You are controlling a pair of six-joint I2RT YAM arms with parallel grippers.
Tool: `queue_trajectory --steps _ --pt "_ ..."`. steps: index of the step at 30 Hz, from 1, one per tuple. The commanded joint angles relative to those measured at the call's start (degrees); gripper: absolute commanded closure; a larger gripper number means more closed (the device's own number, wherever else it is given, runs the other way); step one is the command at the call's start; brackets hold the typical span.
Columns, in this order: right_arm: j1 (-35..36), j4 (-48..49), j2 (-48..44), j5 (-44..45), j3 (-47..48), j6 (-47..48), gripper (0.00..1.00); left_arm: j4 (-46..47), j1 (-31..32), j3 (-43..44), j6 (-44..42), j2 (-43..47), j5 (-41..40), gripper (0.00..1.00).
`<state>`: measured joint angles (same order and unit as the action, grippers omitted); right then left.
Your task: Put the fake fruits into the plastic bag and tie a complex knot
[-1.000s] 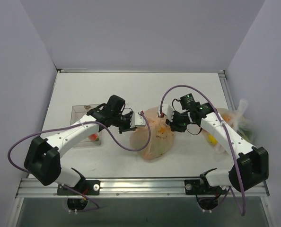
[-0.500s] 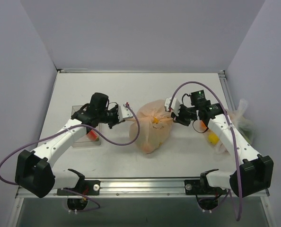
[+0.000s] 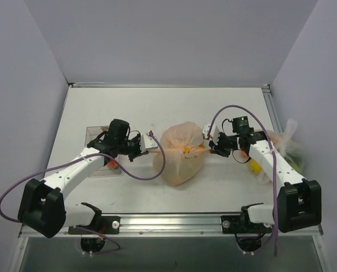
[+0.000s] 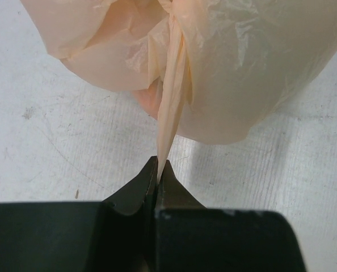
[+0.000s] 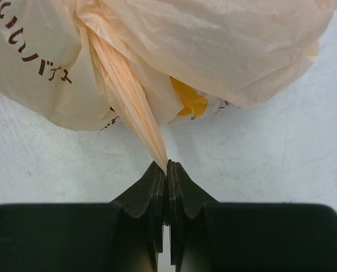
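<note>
Both closed on plastic bag [image 3: 178, 161] handles, left gripper [image 4: 158, 165] and right gripper [image 5: 167, 166] now sit farther apart.

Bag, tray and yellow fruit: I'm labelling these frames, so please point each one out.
Bag [image 3: 180, 161], top view, its bulging front.
Tray [image 3: 93, 133], top view, its far left corner.
Yellow fruit [image 5: 191, 99], right wrist view, the visible yellow patch.
</note>
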<state>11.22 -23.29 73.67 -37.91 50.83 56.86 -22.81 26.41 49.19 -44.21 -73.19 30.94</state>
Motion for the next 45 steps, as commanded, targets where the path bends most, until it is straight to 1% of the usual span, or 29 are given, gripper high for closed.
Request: queue_trajectory --steps 1,4,7,8,11,15,18,24,27,29,31,34,36,40,42,43,45 --pt "-8.06 -2.38 1.13 20.77 -3.01 2.99 1.0 -7.87 -6.29 -1.73 -1.76 -0.46 -12.66 1.0" --pt "-9.55 -1.59 1.83 20.77 -2.93 3.35 1.0 -7.34 -6.46 -1.82 -1.94 -1.25 -12.92 1.0" --pt "-10.43 -2.2 1.66 20.69 -0.13 1.85 1.0 -8.47 -6.55 0.81 -1.41 -1.34 -12.57 1.0" --pt "-10.52 -2.81 0.78 19.99 1.1 1.42 1.0 -9.09 -6.55 3.08 -1.32 -0.91 -11.96 1.0" --pt "-11.05 -6.5 -0.89 18.67 5.32 0.53 1.0 -12.08 -6.55 6.87 -0.88 0.58 -9.6 1.0" --pt "-13.24 -11.77 -3.18 18.13 6.83 2.9 1.0 -16.91 -6.29 12.58 -0.53 1.55 -6.08 1.0" --pt "-15.7 -13.53 -5.29 18.05 5.6 6.06 1.0 -18.94 -6.11 13.3 -0.96 2.35 -5.63 1.0" --pt "-22.64 -15.82 -7.84 17.17 2.18 11.33 1.0 -19.64 -5.24 10.41 -0.97 3.32 -4.14 1.0" --pt "-25.36 -15.65 -6.7 16.99 0.86 12.92 1.0 -17.63 -3.66 8.03 0.77 2.0 -3.96 1.0" --pt "-26.07 -15.47 -5.56 16.47 -0.02 12.84 1.0 -13.16 -1.99 5.93 3.15 0.08 -4.04 1.0" --pt "-26.08 -15.38 -5.12 16.03 -1.07 12.4 1.0 -9.65 2.66 4.87 6.58 -1.51 -4.65 1.0" --pt "-25.55 -15.12 -5.2 15.85 -2.13 12.14 1.0 -4.46 7.06 3.11 11.41 -4.06 -4.93 1.0" --pt "-25.64 -14.86 -5.29 16.64 -2.4 11.96 1.0 -3.39 7.51 3.45 13.35 -6.61 -4.39 1.0" --pt "-26.43 -15.12 -6.34 17.43 -2.84 12.31 1.0 -3.56 7.77 4.77 13.18 -9.16 -5.54 1.0" --pt "-26.34 -15.73 -7.22 17.69 -2.58 12.05 1.0 -3.73 7.78 5.39 14.05 -9.08 -5.45 0.94" --pt "-26.34 -16.17 -7.4 17.7 -2.05 11.87 0.98 -3.74 7.78 5.91 14.41 -8.9 -4.84 0.92" --pt "-26.34 -16.96 -7.49 17.52 -0.04 10.21 0.97 -3.91 7.78 6.53 15.81 -8.03 -4.66 0.8"
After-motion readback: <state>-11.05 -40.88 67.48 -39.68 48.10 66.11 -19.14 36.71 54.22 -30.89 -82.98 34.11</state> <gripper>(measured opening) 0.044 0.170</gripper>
